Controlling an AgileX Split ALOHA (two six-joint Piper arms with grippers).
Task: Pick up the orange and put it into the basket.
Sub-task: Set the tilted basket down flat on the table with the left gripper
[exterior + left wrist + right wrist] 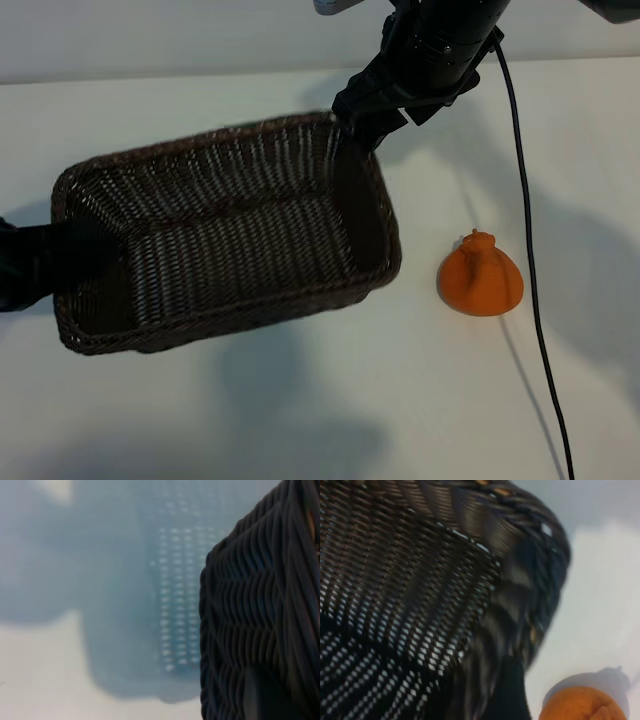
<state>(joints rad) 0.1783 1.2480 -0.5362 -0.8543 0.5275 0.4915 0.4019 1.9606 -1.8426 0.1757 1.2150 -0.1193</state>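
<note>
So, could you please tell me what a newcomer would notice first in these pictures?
The large dark wicker basket fills the middle of the white table, with nothing inside it. The small orange sits on the table just beside the basket's end. The left end effector grips one end's rim, and the right end effector is at the opposite rim.

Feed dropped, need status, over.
Left gripper clamped on basket end. Right gripper open at its far corner. Orange on table, outside basket. Nothing blocking it.
</note>
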